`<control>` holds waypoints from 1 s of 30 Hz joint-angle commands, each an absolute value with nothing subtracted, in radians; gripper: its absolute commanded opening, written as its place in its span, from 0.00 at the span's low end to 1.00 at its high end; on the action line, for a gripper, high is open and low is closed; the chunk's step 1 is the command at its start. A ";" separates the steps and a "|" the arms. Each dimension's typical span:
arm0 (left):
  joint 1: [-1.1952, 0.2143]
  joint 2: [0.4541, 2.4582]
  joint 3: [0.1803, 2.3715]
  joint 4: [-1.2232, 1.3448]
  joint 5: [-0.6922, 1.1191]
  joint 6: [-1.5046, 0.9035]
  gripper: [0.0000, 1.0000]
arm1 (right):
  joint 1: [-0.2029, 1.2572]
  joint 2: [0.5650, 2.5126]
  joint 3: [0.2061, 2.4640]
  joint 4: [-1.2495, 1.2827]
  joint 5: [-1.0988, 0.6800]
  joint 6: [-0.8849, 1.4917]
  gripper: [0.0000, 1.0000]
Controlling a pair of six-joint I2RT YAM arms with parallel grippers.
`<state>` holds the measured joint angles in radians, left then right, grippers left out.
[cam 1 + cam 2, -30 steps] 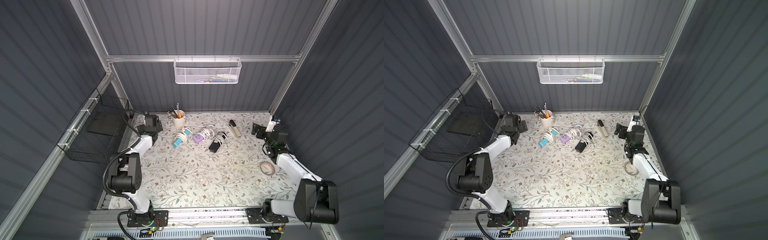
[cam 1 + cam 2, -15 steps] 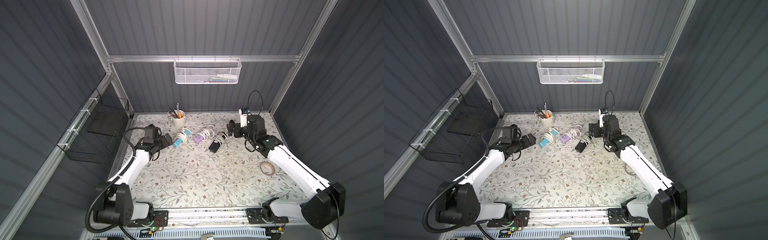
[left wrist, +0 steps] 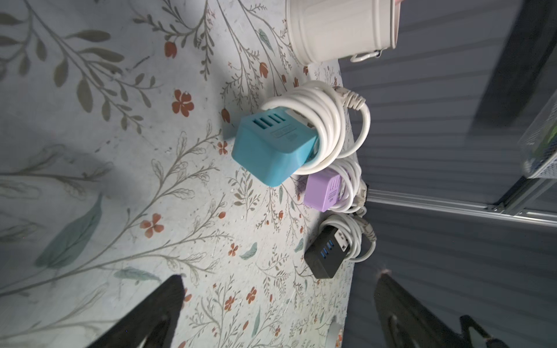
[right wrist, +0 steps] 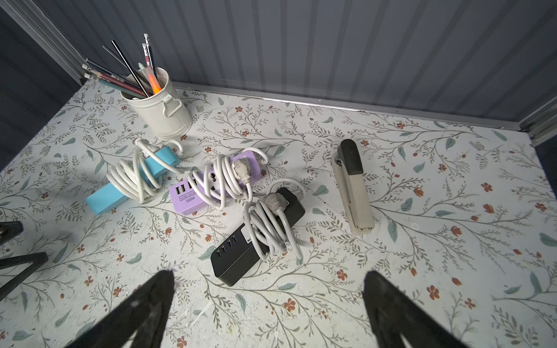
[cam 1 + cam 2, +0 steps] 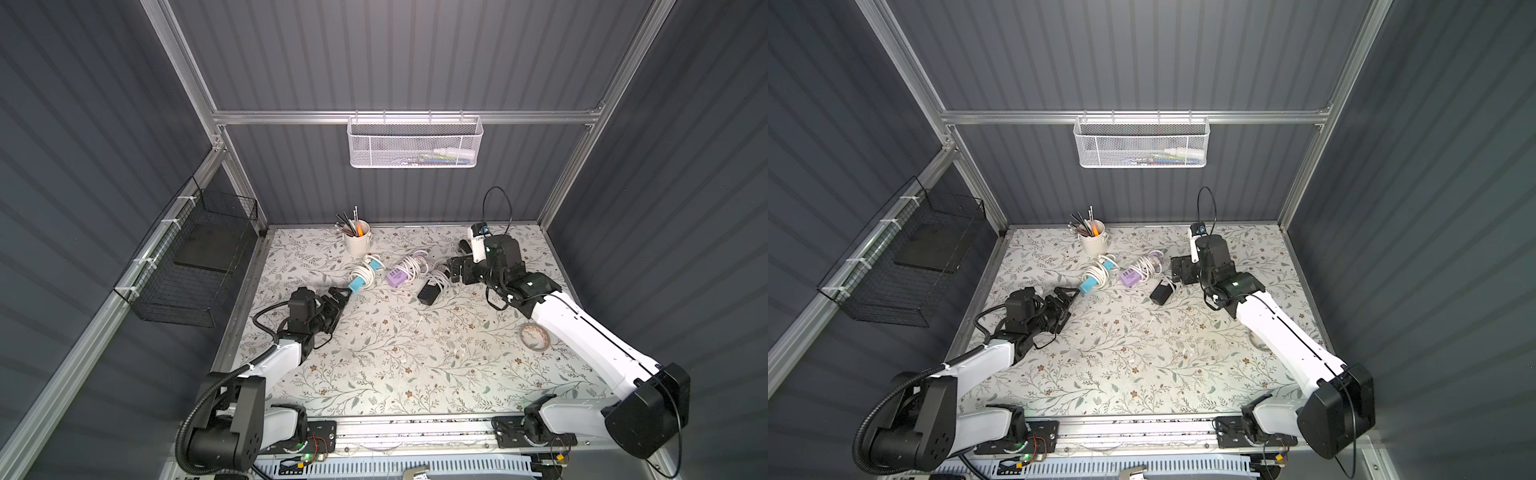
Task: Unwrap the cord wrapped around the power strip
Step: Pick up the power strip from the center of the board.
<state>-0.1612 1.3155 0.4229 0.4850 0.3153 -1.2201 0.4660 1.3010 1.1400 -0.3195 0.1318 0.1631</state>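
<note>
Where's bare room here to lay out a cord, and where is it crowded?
Free: the table front, between the arms, up to the tape roll. Crowded: the back, where cup, blue strip, purple strip, black strip and stapler cluster, left gripper and right gripper close by.

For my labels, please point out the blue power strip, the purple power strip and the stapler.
blue power strip (image 4: 105, 197): right wrist view, on its bare blue end.
purple power strip (image 4: 187, 195): right wrist view, on its port end.
stapler (image 4: 354, 195): right wrist view, on its beige body.
</note>
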 commanded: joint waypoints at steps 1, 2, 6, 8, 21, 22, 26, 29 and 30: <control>-0.161 1.414 0.387 0.842 0.291 -1.414 1.00 | 0.472 1.286 1.161 -0.335 0.133 0.152 0.99; -0.161 1.455 0.381 0.909 0.286 -1.448 1.00 | 0.475 1.285 1.161 -0.337 0.132 0.152 0.99; -0.161 1.669 0.368 1.208 0.267 -1.615 1.00 | 0.480 1.278 1.160 -0.343 0.138 0.149 0.99; -0.162 1.776 0.356 1.382 0.243 -1.685 1.00 | 0.482 1.272 1.159 -0.345 0.143 0.147 0.99; -0.181 1.829 0.422 1.388 0.252 -1.644 1.00 | 0.493 1.265 1.139 -0.334 0.146 0.146 0.99; -0.182 1.767 0.445 1.243 0.276 -1.554 1.00 | 0.493 1.266 1.142 -0.340 0.137 0.145 0.99; -0.194 1.434 0.589 0.477 0.208 -0.988 1.00 | 0.494 1.254 1.155 -0.358 0.103 0.143 0.99; -0.216 1.288 0.684 0.162 0.076 -0.649 1.00 | 0.494 1.234 1.157 -0.365 0.088 0.147 0.99; -0.214 1.270 0.698 0.122 0.062 -0.578 1.00 | 0.495 1.226 1.153 -0.360 0.081 0.148 0.99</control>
